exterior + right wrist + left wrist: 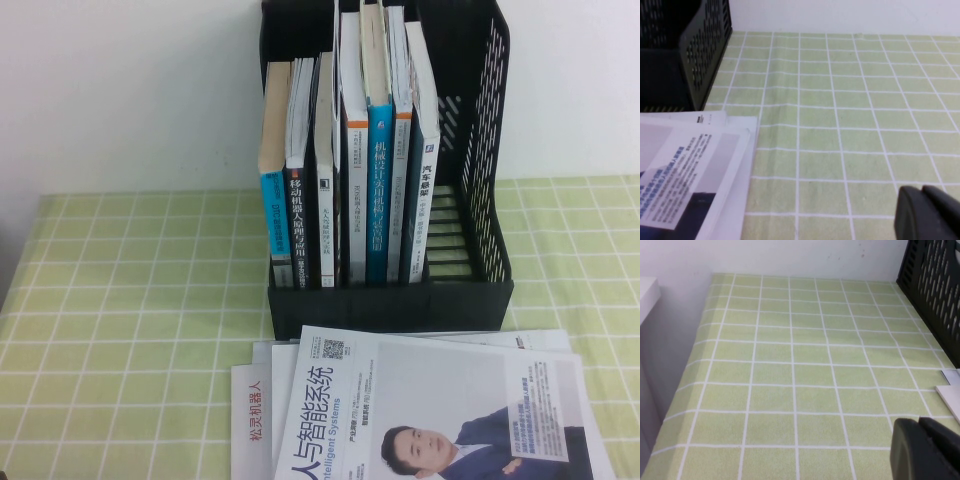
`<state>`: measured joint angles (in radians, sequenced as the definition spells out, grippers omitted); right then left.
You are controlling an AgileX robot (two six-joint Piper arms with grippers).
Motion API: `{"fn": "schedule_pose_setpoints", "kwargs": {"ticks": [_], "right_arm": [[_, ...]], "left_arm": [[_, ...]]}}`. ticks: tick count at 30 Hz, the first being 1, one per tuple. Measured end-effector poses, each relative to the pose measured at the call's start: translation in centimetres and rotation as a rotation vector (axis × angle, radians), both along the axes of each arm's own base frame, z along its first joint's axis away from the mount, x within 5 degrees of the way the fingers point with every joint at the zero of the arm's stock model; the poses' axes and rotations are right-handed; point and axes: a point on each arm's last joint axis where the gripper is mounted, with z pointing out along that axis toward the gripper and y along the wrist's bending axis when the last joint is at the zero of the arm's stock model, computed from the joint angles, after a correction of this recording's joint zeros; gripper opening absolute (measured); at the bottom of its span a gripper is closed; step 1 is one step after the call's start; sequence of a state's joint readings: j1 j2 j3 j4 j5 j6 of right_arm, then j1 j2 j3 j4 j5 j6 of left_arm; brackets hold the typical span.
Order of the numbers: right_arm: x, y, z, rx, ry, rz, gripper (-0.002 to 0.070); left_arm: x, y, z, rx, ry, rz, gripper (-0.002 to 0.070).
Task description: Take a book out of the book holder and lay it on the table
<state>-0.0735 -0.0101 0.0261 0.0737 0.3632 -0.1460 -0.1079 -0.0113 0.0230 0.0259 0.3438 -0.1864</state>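
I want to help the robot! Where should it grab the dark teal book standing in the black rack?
Probably pinch the book near the top of its spine, coming from the front with the right gripper, now low over the table. It stands upright, in the middle of the row in the book holder, with other books on both sides. The left gripper stays low too.

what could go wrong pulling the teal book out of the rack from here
1. The book stands pressed against its neighbours, so pulling it may drag one out too.
2. Magazines cover the table in front of the rack, so the book could land on them and slide.
3. Both claws, left claw and right claw, sit low over the cloth, far from the rack.
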Motion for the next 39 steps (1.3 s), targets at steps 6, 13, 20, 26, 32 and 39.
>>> {"fn": "schedule_pose_setpoints", "kwargs": {"ticks": [6, 13, 20, 26, 32, 39], "right_arm": [[0.0, 0.0, 0.0, -0.002, 0.0, 0.0, -0.0002], [0.0, 0.0, 0.0, -0.002, 0.0, 0.0, -0.0002], [0.0, 0.0, 0.0, -0.004, 0.0, 0.0, -0.0002], [0.1, -0.1, 0.1, -0.029, -0.016, 0.001, -0.0002], [0.5, -0.3, 2.8, -0.066, -0.317, -0.022, -0.0002], [0.2, -0.5, 5.4, -0.086, -0.609, -0.049, -0.0002]], "left_arm": [[0.0, 0.0, 0.0, 0.001, 0.0, 0.0, -0.0003], [0.0, 0.0, 0.0, 0.001, 0.0, 0.0, -0.0003], [0.0, 0.0, 0.0, 0.001, 0.0, 0.0, -0.0003], [0.1, 0.0, 0.4, -0.004, -0.055, -0.002, -0.0003], [0.4, -0.1, 2.8, -0.027, -0.329, -0.01, -0.0003], [0.0, -0.2, 5.4, 0.106, -0.636, -0.024, -0.0003]]}}
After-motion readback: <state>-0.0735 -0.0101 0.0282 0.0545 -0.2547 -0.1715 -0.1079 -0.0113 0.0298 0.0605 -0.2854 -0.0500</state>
